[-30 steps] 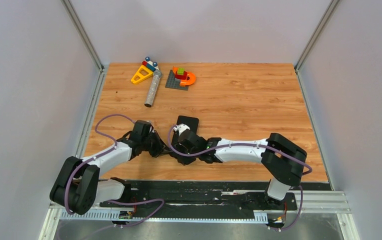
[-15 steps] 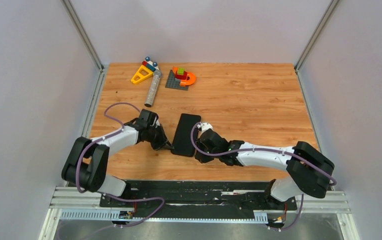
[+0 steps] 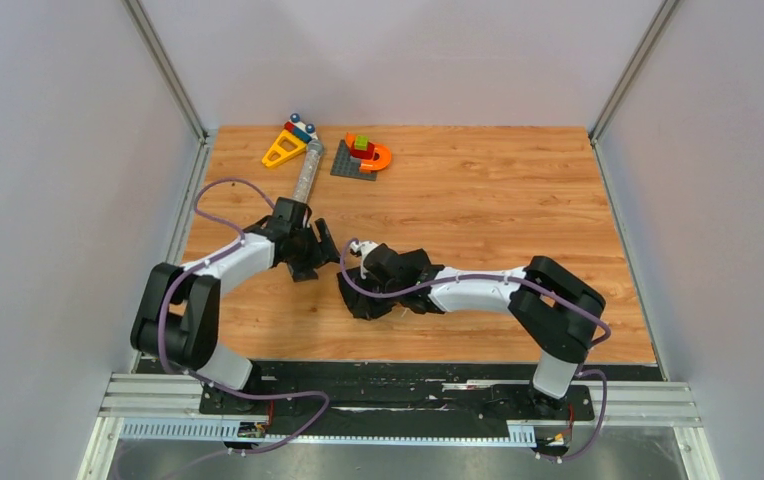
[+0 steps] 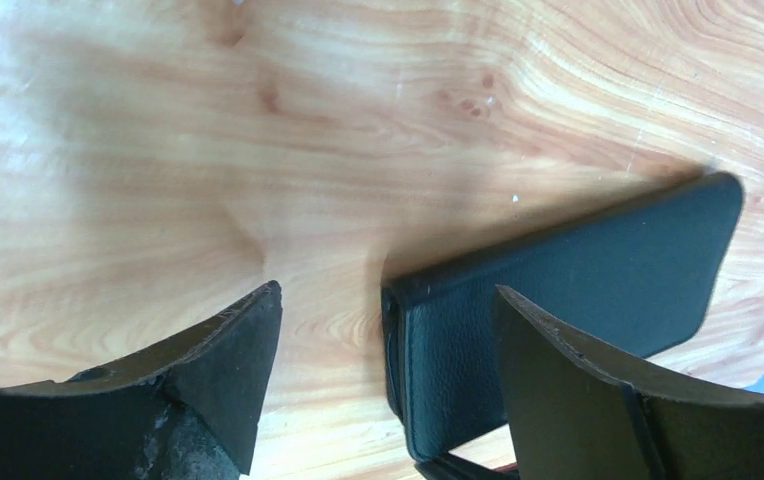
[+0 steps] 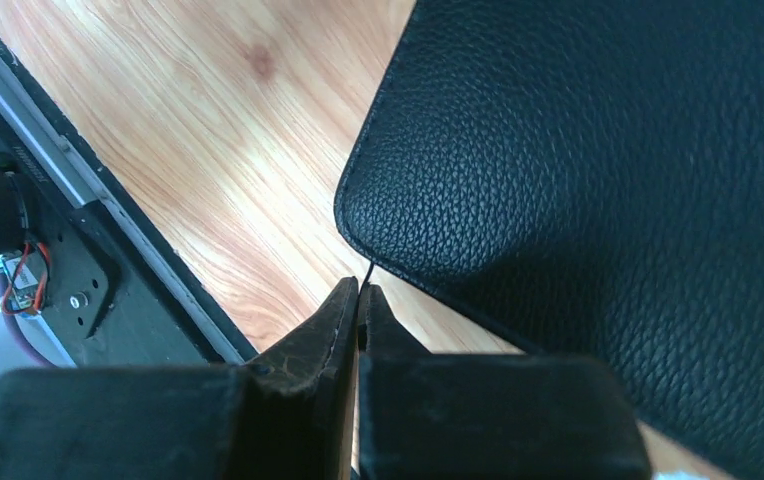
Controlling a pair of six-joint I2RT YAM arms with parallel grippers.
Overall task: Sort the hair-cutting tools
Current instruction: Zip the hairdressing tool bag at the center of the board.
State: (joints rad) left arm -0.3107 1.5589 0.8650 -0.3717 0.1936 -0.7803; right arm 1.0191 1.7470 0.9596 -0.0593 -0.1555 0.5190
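Observation:
The hair-cutting tools are out of view. A black leather case (image 4: 578, 265) lies flat on the wooden table. My left gripper (image 4: 388, 290) stands open just left of it, holding nothing, and one finger (image 4: 578, 400) hangs over the case's near end. From above, the left gripper (image 3: 323, 250) is at mid-table. My right gripper (image 3: 356, 298) is beside it, and the right wrist covers most of the case. In the right wrist view the right gripper (image 5: 358, 286) is shut, its tips just short of a rounded corner of the case (image 5: 578, 180). A thin dark strand runs from the tips to that edge.
A grey cylinder (image 3: 305, 180) lies at the back left beside a yellow triangle toy (image 3: 283, 150). A grey baseplate with colourful blocks (image 3: 358, 158) sits next to them. A black rail (image 3: 408, 375) runs along the near edge. Walls close in the left and right sides.
The left gripper has opened and moved toward the back of the table. The right arm has swung left over the case with its gripper still shut.

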